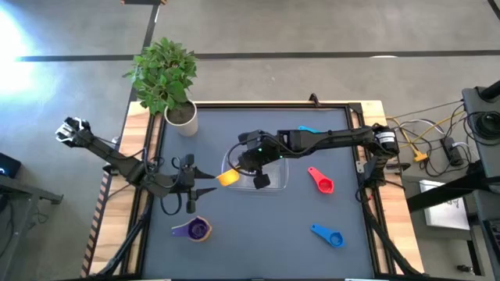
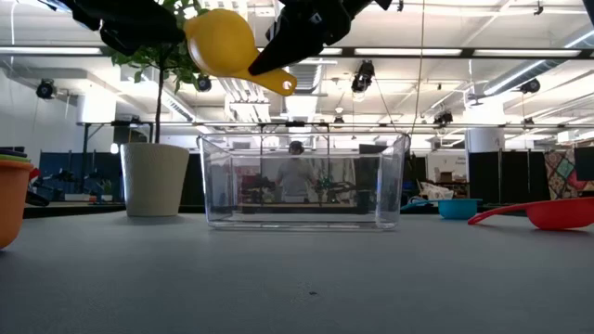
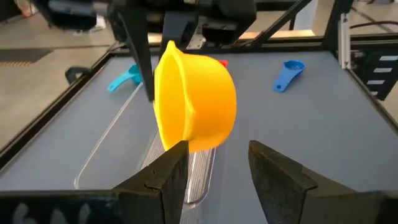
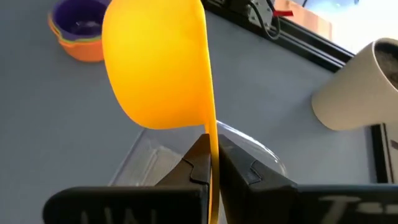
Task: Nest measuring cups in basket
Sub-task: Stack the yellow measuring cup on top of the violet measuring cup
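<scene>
The yellow measuring cup (image 1: pixel 227 177) hangs in the air over the left end of the clear basket (image 1: pixel 269 181), which rests flat on the table; in the low view the cup (image 2: pixel 223 42) is well above the basket's rim (image 2: pixel 302 139). My right gripper (image 4: pixel 211 158) reaches in from the right and is shut on the cup's handle. My left gripper (image 3: pixel 217 165) is open, just left of the cup (image 3: pixel 196 102), fingers level with its bowl. I see no touch. My right gripper pinches the yellow cup's flat handle (image 4: pixel 212 146) between its two fingers, the handle standing edge-on in the gap. In the low view the handle (image 2: pixel 274 83) slants down out of the fingers. The cup is lifted clear and tipped on its side, bowl toward the left arm.
A purple cup nested in an orange one (image 1: pixel 195 229) sits near the front left. The red cup (image 1: pixel 320 181) and the dark blue cup (image 1: pixel 328 236) lie right of the basket, the light blue cup (image 1: pixel 305 129) behind it. A white plant pot (image 1: pixel 181 117) stands at the far left corner.
</scene>
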Action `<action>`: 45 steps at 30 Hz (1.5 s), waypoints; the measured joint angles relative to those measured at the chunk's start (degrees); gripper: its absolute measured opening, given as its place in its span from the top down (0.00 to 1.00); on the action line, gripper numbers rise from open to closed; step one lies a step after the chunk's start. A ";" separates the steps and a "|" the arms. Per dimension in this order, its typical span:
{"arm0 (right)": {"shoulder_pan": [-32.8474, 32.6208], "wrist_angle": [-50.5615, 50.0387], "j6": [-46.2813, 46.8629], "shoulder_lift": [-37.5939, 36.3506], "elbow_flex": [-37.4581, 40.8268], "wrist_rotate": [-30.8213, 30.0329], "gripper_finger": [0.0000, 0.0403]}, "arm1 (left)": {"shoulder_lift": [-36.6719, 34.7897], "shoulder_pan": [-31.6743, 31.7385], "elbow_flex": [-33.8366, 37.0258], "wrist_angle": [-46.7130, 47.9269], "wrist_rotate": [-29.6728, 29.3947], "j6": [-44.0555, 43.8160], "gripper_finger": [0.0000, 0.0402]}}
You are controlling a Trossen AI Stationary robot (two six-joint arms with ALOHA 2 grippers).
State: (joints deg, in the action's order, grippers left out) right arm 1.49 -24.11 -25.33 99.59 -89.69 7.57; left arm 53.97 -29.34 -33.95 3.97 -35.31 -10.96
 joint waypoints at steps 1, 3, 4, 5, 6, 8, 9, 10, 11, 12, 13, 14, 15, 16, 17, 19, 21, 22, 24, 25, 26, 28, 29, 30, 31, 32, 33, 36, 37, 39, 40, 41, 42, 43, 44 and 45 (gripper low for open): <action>0.00 0.63 0.04 0.00 0.34 0.44 0.98 | -0.03 0.00 0.00 -0.53 0.09 0.56 0.62; -0.12 1.93 0.30 0.00 1.12 1.11 0.98 | -0.09 0.02 0.00 -1.38 0.07 1.30 0.62; -0.12 2.55 0.59 0.00 1.52 1.94 0.98 | -0.12 0.02 0.00 -1.55 0.07 1.48 0.62; -0.12 3.14 0.98 0.00 1.85 2.92 0.98 | -0.15 0.02 0.00 -1.61 0.07 1.49 0.62; -0.12 3.81 1.38 -0.03 2.20 3.45 0.98 | -0.17 0.02 0.00 -1.63 0.07 1.49 0.62; -0.26 4.95 1.86 -0.12 2.94 3.62 0.98 | -0.17 0.02 0.00 -1.77 0.07 1.49 0.62; -0.35 5.92 2.15 -0.13 3.44 3.87 0.98 | -0.17 0.02 0.00 -1.93 0.07 1.49 0.62; -0.39 7.21 2.33 -0.15 4.10 4.49 0.98 | -0.17 0.02 0.00 -2.01 0.07 1.49 0.62; -0.39 8.59 2.45 -0.17 4.84 5.15 0.98 | -0.17 0.02 0.00 -2.02 0.16 1.51 0.62; -0.45 9.98 2.79 -0.40 5.70 5.83 0.98 | -0.17 0.01 0.00 -2.16 0.29 1.53 0.61; -0.48 11.25 3.05 -0.54 6.58 6.42 0.98 | -0.17 0.00 0.00 -2.53 0.31 1.53 0.60; -0.49 12.74 3.32 -0.78 7.44 6.54 0.98 | -0.18 -0.07 0.00 -2.88 0.34 1.55 0.59; -0.49 14.06 3.68 -1.06 8.29 6.60 0.98 | -0.19 -0.11 0.00 -3.14 0.45 1.71 0.58; -0.49 15.23 3.94 -1.43 9.31 6.85 0.98 | -0.19 -0.11 0.00 -3.45 1.00 2.00 0.57; -0.49 16.69 4.38 -1.85 10.49 7.41 0.98 | -0.19 -0.11 0.00 -3.89 1.71 2.33 0.56; -0.49 20.21 5.21 -2.75 12.93 8.36 0.98 | -0.19 -0.13 0.00 -4.84 2.50 3.03 0.54; -0.47 24.05 6.41 -3.93 15.75 9.94 0.98 | -0.19 -0.13 0.00 -6.07 3.39 3.91 0.52; -0.47 26.34 7.09 -4.43 16.93 10.69 0.98 | -0.19 -0.13 0.00 -6.60 3.48 4.45 0.51; -0.47 30.02 8.37 -5.64 19.39 11.01 0.98 | -0.12 -0.13 0.00 -7.99 3.52 5.59 0.50; -0.47 31.09 8.86 -6.04 20.40 11.15 0.98 | -0.12 -0.13 0.00 -8.54 3.55 6.25 0.50; -0.47 32.41 9.11 -6.35 21.25 11.14 0.98 | -0.11 -0.13 0.00 -8.83 3.57 6.92 0.50; -0.47 33.85 9.78 -6.85 23.03 11.13 0.98 | 0.00 -0.13 0.00 -9.92 3.85 7.58 0.49; -0.47 34.51 10.16 -7.07 23.74 11.14 0.98 | -0.01 -0.13 -0.02 -10.31 3.94 7.89 0.49; -0.47 35.46 10.37 -7.27 24.33 11.11 0.98 | -0.01 -0.13 -0.02 -10.51 3.96 8.23 0.49; -0.47 35.83 10.40 -7.56 24.80 11.09 0.98 | 0.04 -0.13 -0.02 -10.96 3.98 8.48 0.49; -0.47 36.16 10.42 -7.84 25.34 11.11 0.98 | 0.12 -0.13 -0.02 -11.46 4.00 8.71 0.49; -0.47 36.92 10.54 -8.06 25.72 11.10 0.98 | 0.12 -0.13 -0.02 -11.46 4.10 8.79 0.49; -0.47 37.93 10.59 -8.31 26.72 11.11 0.98 | 0.27 -0.13 -0.02 -11.54 4.20 8.77 0.49; -0.47 38.53 10.75 -8.31 26.94 11.09 0.98 | 0.31 -0.13 -0.02 -11.52 4.20 8.79 0.49; -0.47 39.30 10.80 -8.28 27.22 11.11 0.98 | 0.34 -0.11 -0.02 -12.01 4.67 8.77 0.49; -0.47 39.69 10.80 -8.28 27.23 11.11 0.98 | 0.34 -0.11 -0.02 -12.45 4.79 8.79 0.49; -0.47 39.84 10.80 -8.28 27.21 11.11 0.98 | 0.34 -0.11 -0.02 -12.72 4.84 8.89 0.49; -0.47 39.75 10.80 -8.28 27.22 11.13 0.98 | 0.34 -0.11 -0.02 -12.95 4.86 8.99 0.49; -0.47 39.77 10.79 -8.28 27.21 11.11 0.98 | 0.36 -0.11 -0.02 -13.03 4.88 9.16 0.49; -0.47 39.74 10.71 -8.28 27.23 11.11 0.98 | 0.34 -0.11 -0.02 -13.04 4.86 9.40 0.49; -0.47 39.77 10.56 -8.28 27.23 11.11 0.98 | 0.35 -0.11 -0.02 -13.09 4.88 9.55 0.49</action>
State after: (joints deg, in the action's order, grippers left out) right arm 1.02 15.66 -14.76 91.31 -62.46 18.68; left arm 54.32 -29.45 -33.98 -9.12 -30.44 -1.41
